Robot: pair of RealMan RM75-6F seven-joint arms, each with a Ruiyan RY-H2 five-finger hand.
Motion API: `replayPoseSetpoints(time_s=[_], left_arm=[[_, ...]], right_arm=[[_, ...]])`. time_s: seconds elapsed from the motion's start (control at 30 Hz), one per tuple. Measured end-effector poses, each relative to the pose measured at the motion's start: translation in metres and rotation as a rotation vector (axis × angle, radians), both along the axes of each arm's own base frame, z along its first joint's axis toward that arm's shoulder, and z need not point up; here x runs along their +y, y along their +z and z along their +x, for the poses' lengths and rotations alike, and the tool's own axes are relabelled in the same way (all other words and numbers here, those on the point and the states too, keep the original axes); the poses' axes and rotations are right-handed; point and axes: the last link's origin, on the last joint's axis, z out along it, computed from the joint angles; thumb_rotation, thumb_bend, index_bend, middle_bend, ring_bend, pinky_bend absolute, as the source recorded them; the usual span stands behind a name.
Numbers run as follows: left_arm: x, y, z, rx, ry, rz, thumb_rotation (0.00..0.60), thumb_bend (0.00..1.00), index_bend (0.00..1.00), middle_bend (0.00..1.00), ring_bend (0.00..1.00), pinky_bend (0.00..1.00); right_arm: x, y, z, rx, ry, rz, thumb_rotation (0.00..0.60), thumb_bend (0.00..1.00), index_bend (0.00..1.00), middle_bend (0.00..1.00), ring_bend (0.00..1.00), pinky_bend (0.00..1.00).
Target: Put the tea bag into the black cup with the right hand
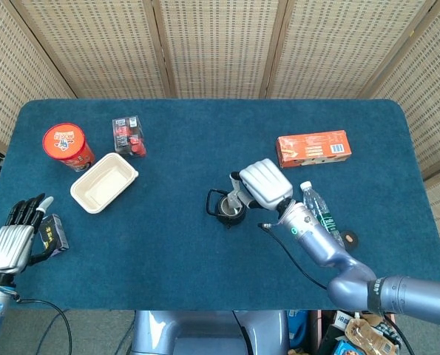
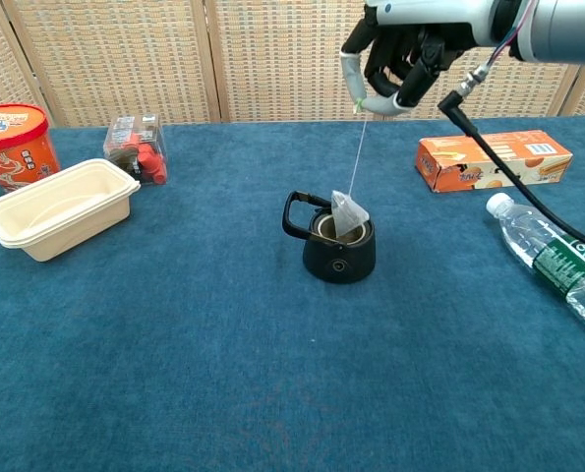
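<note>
The black cup (image 2: 337, 248) with a handle stands mid-table, also seen as the black cup (image 1: 225, 205) in the head view. My right hand (image 2: 395, 57) hangs above it and pinches the string of the tea bag (image 2: 347, 214). The bag's lower part dips inside the cup's rim, its top corner still sticking out. In the head view my right hand (image 1: 265, 185) covers the cup's right side. My left hand (image 1: 16, 235) hovers at the table's near left edge beside a small dark box (image 1: 54, 232), holding nothing, fingers apart.
A water bottle (image 2: 553, 260) lies right of the cup, an orange box (image 2: 493, 158) behind it. At the left stand a cream tray (image 2: 58, 206), a red tub (image 2: 14, 142) and a clear snack box (image 2: 138, 147). A cable (image 2: 513, 187) trails from my right wrist.
</note>
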Motion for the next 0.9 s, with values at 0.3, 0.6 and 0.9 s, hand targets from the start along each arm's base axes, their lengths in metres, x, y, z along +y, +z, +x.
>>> replayPoseSetpoints(time_s=[0.3,0.6,0.9], left_arm=[[-0.001,0.000,-0.002,-0.002,0.004,0.000,0.600,0.38,0.00,0.00,0.00,0.00],[-0.001,-0.001,-0.001,0.000,0.001,0.000,0.600,0.38,0.00,0.00,0.00,0.00],[-0.001,0.000,0.001,0.004,-0.004,0.002,0.600,0.38,0.00,0.00,0.00,0.00]], right_arm=[[0.001,-0.009,-0.003,0.002,-0.006,0.021,0.600,0.62,0.59,0.82,0.84,1.00],[0.004,-0.018,-0.010,0.006,-0.015,0.036,0.600,0.62,0.59,0.82,0.84,1.00],[0.010,-0.030,-0.020,0.021,-0.011,0.049,0.600,0.62,0.59,0.82,0.84,1.00]])
